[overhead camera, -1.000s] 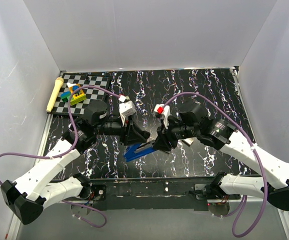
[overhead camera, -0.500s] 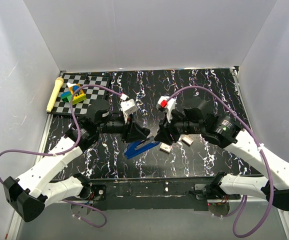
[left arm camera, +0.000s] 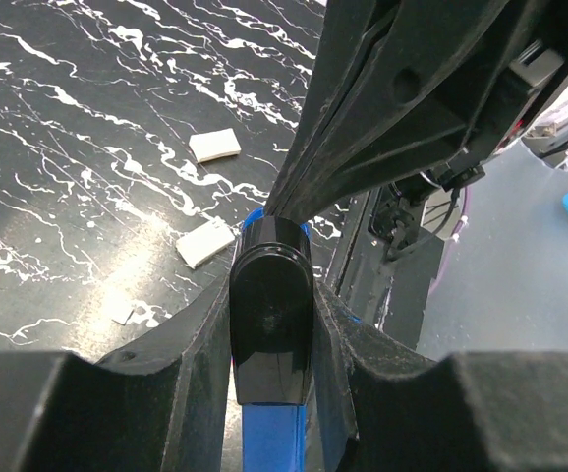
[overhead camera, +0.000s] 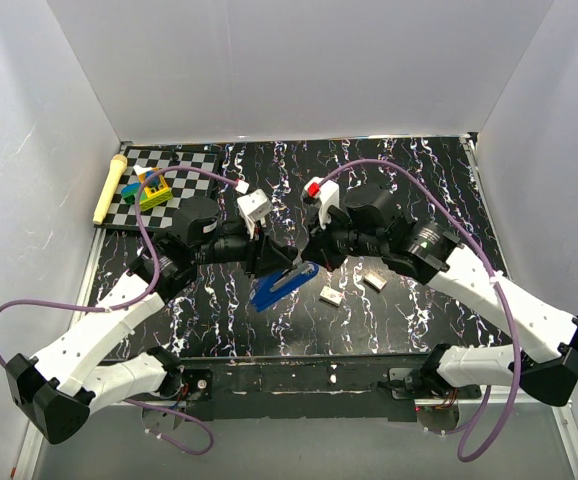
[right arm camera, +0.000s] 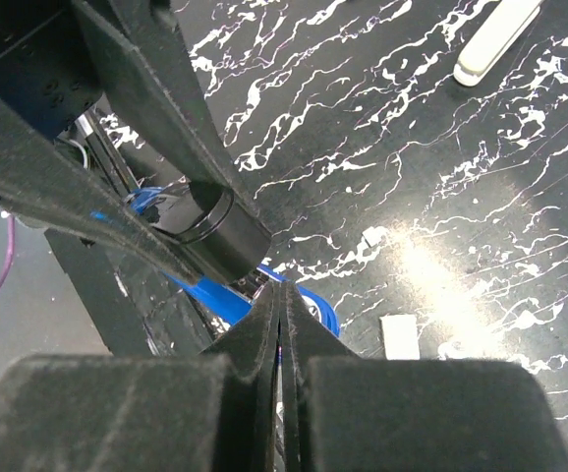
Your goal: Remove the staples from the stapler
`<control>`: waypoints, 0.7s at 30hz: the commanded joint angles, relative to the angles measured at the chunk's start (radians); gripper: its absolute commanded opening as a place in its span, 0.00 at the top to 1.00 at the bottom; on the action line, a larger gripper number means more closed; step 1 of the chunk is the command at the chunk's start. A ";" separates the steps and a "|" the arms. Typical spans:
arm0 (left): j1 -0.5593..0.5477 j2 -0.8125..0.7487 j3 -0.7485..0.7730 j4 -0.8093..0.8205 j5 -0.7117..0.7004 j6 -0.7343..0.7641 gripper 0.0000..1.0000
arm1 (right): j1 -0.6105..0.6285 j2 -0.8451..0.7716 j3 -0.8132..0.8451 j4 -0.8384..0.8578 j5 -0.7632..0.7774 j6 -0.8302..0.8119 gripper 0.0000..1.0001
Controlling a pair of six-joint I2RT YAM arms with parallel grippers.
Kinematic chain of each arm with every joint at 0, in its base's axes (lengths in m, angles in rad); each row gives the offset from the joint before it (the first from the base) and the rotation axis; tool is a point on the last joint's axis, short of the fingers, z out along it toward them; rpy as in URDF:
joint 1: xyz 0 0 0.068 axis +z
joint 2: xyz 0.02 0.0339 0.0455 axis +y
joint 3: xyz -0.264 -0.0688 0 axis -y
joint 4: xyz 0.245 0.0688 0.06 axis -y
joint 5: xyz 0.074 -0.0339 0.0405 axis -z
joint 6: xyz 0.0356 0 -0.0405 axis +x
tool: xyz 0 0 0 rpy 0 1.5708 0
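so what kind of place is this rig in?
Probably a lab test cell: plain white enclosure walls on three sides, a black white-veined marbled tabletop, and a black-and-white checkerboard mat in its far-left corner.

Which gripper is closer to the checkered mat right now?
Left. The left gripper, clamped on the blue stapler, sits to the right of the checkered mat; the right gripper is farther right, by the stapler.

Black white-veined table [overhead camera: 439, 180], checkered board [overhead camera: 194, 163] and cream stick [overhead camera: 107, 188] at its far-left corner, two small pale blocks mid-surface.
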 commanded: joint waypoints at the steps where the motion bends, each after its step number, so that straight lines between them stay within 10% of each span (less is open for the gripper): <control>1: 0.001 -0.007 0.051 0.080 -0.035 -0.041 1.00 | 0.006 0.017 0.038 0.103 0.028 0.040 0.99; 21: 0.002 -0.040 0.070 0.137 -0.205 -0.145 1.00 | 0.006 0.092 -0.115 0.307 0.039 0.119 0.99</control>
